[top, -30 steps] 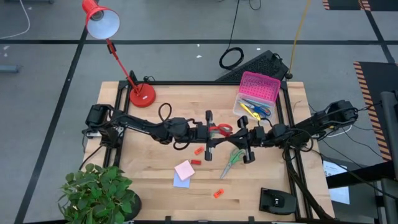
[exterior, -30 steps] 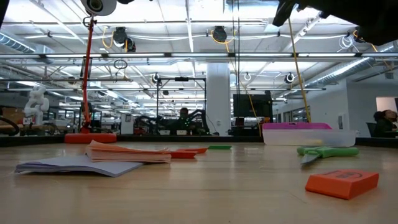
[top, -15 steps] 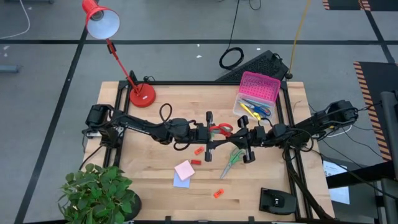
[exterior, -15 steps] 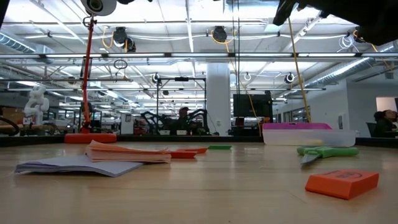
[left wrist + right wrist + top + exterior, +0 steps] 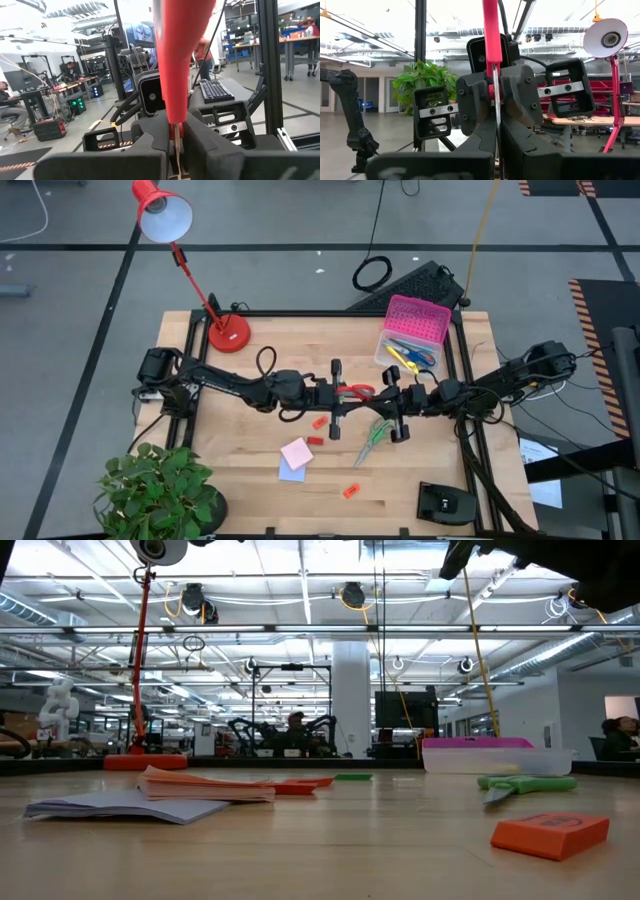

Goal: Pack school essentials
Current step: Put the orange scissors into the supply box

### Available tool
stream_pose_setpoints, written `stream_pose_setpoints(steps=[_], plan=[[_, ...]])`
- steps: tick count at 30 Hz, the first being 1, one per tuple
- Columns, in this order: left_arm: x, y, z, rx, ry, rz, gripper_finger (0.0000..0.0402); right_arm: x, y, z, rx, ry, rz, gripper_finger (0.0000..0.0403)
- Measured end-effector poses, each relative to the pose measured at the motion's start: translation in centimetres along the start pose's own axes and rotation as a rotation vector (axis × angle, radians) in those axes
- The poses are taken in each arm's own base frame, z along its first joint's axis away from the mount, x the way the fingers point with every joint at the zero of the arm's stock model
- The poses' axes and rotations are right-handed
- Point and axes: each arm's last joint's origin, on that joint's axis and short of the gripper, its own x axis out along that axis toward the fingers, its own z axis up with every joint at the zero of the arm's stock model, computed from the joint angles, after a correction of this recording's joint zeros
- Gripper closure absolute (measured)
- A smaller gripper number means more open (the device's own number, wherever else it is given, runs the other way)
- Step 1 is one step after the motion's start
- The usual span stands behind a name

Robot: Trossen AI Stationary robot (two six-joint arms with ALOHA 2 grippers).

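The red-handled scissors (image 5: 357, 389) hang in the air over the middle of the table, between my two grippers. My left gripper (image 5: 349, 395) reaches in from the table's left and my right gripper (image 5: 379, 399) from the right; both are shut on the scissors. The green-handled scissors (image 5: 373, 438) lie flat on the wood, as do the pink and lavender sticky-note pads (image 5: 296, 455), two red erasers (image 5: 318, 423) and an orange eraser (image 5: 351, 491). The clear box (image 5: 410, 340) holds more scissors and pens. My left gripper pinches the red scissors between its two fingers, just below where the red handle meets the metal blade (image 5: 176, 148). Its fingers lie level and come from the table's left. The scissors stand roughly upright, handle up (image 5: 180, 60), clear of the table. My right gripper pinches the same scissors at the thin blade (image 5: 496, 125) between its two fingers, level, from the table's right, fingertip to fingertip with the left gripper. The red handle (image 5: 491, 30) rises above the fingers.
The box's pink lid (image 5: 415, 318) stands open at the back right. A red desk lamp (image 5: 225, 332) stands at the back left, a potted plant (image 5: 160, 495) at the near left corner, a black device (image 5: 445, 502) at the near right. A keyboard (image 5: 410, 285) lies beyond the table.
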Motion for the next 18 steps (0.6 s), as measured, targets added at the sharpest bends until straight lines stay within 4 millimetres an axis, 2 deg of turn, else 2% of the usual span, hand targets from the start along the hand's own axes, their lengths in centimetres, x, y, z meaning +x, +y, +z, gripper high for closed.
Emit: stream_pose_setpoints(steps=[6, 9, 12, 18], plan=[[0.00, -0.07, -0.15, 0.021, 0.016, -0.005, 0.0375, 0.00, 0.00, -0.11, -0.004, 0.012, 0.000, 0.0397], [-0.01, -0.08, -0.23, 0.027, 0.023, -0.007, 0.0375, -0.01, -0.03, -0.20, 0.004, 0.022, -0.016, 0.0384], [-0.02, -0.08, -0.37, 0.033, 0.037, -0.008, 0.0375, -0.02, -0.12, -0.37, 0.009, 0.042, -0.048, 0.0352], [-0.14, 0.07, -0.66, 0.034, 0.094, 0.015, 0.0375, -0.29, -0.31, -0.34, 0.035, 0.114, -0.089, 0.0259]])
